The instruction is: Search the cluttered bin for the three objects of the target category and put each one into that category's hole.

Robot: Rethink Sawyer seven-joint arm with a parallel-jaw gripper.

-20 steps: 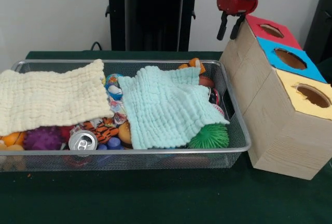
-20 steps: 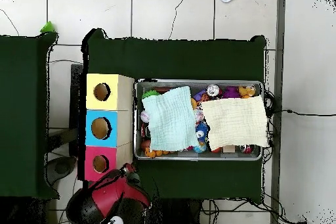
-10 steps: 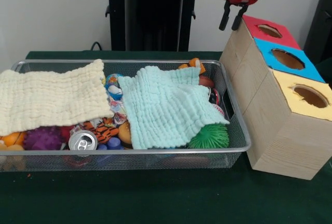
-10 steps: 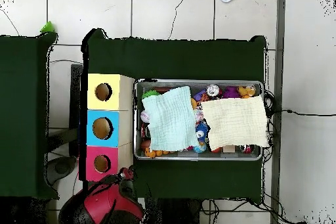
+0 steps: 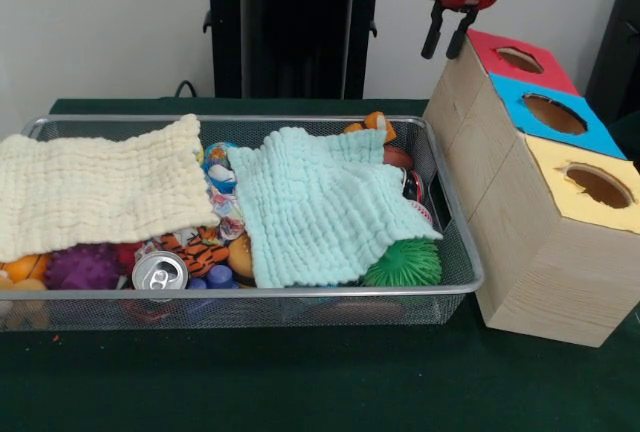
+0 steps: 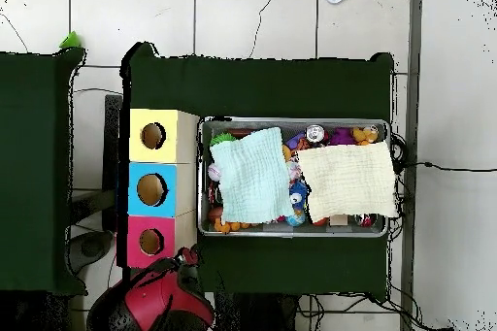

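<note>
Mint cloth [image 5: 325, 207] hides half the bin [image 5: 455, 242]; jaws spread and empty at one o'clock should peel it aside first.

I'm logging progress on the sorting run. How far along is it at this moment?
Nothing shows as done: the holes in the sorting box reveal no contents. In hand: nothing, the gripper hangs open and empty beside the red hole. Left: searching the bin, where the mint cloth and cream cloth cover most items.
</note>
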